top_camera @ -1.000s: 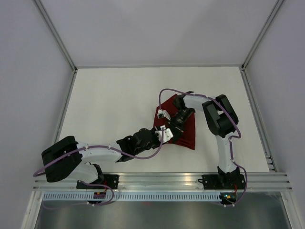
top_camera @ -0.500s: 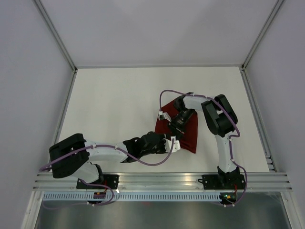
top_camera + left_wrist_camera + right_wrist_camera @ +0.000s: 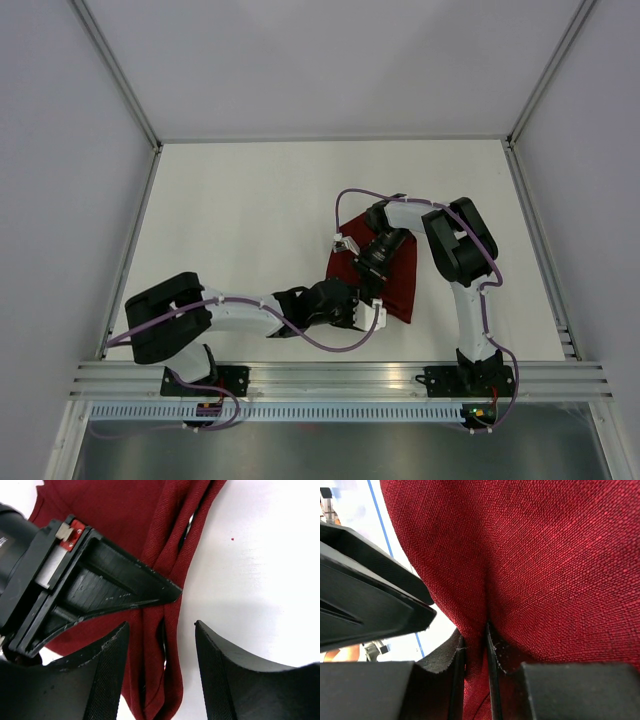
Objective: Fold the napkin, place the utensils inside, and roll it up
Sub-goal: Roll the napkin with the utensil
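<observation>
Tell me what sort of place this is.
Likely a robot lab test cell: a white table boxed in by plain walls, two arms bolted to an aluminium rail, and a maroon napkin as workpiece.

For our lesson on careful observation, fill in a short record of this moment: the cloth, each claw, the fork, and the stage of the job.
napkin: dark red, folded into layers, lying on the white table
right claw: shut, pinching a ridge of the napkin
left claw: open, one finger on each side of the napkin's layered edge
claws together: close beside each other over the near-left part of the napkin
fork: not visible in any view
stage: cloth folded, not yet a roll
</observation>
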Motion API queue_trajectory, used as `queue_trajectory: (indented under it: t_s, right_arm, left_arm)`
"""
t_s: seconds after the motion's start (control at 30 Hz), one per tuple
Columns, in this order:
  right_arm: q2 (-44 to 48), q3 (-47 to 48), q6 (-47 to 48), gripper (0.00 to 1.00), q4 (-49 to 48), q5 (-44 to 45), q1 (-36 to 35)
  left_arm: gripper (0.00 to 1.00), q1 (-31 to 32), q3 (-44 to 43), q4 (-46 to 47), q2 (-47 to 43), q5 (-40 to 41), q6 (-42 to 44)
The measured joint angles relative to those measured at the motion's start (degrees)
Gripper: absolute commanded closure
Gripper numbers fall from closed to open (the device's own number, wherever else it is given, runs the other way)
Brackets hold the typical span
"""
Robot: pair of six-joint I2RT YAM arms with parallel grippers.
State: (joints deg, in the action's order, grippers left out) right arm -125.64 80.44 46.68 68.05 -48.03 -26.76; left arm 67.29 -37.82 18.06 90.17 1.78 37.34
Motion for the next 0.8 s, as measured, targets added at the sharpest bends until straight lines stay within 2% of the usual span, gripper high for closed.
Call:
queue_trajectory:
  t_s: [0.53,0.7,0.8]
  right_arm:
    - [-0.07,-0.39,0.02,0.81,0.35,0.00,0.04]
    - [-0.31,-0.39,0.00,0.81,0.76,-0.04,0.04]
    - [-0.44,-0.39,0.02,0.81,1.05,-0.04,0.04]
  left_arm:
    - [0.38,-1.70,-0.48,4.87,6.03,0.13,5.25]
    - [0.46,-1.86,-1.29,4.59,6.88,0.11,6.47]
    - [0.59,-1.86,-2.21,3.69,7.63,-0.04,6.71]
